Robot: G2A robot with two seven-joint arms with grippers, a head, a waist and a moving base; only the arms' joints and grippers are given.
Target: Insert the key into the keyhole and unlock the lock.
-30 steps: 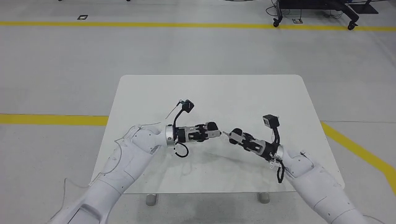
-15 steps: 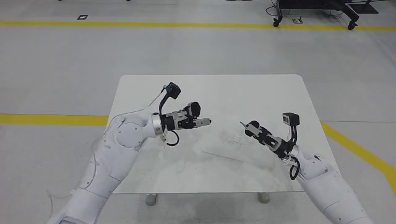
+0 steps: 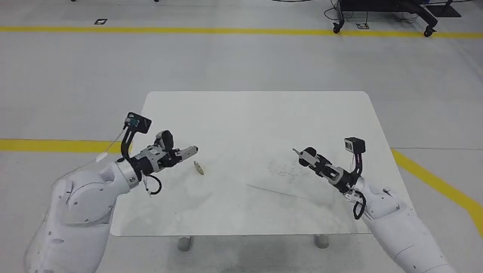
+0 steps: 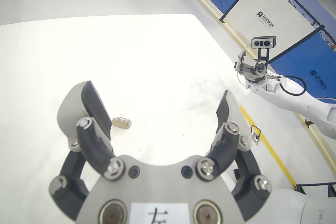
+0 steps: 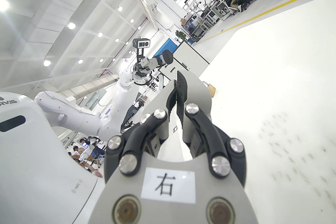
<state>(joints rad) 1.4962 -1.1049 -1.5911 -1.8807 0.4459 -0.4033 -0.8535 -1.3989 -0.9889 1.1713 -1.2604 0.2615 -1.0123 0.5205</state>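
Observation:
A small brass padlock [image 3: 199,168] lies on its side on the white table [image 3: 302,115], left of centre. My left gripper [image 3: 190,151] hovers just left of it, open and empty; in the left wrist view the padlock [image 4: 121,122] rests beside one finger of the left gripper [image 4: 157,93] without touching it. My right gripper [image 3: 300,153] is held over the right half of the table, shut, with a thin key tip [image 3: 294,151] sticking out of it. In the right wrist view the right gripper [image 5: 179,78] has its pads pressed together, and the padlock [image 5: 210,89] lies beyond them.
Faint scuff marks [image 3: 283,169] dot the table between the arms. The table's front edge [image 3: 249,234] is close behind both arms. Yellow floor tape [image 3: 226,29] runs beyond the table, and a wheeled stand [image 3: 385,5] is at the far right.
The two grippers, which met at the table's centre, have separated. My left arm swung back to the left, opened and left the padlock on the table. My right arm drew back rightward, then held still.

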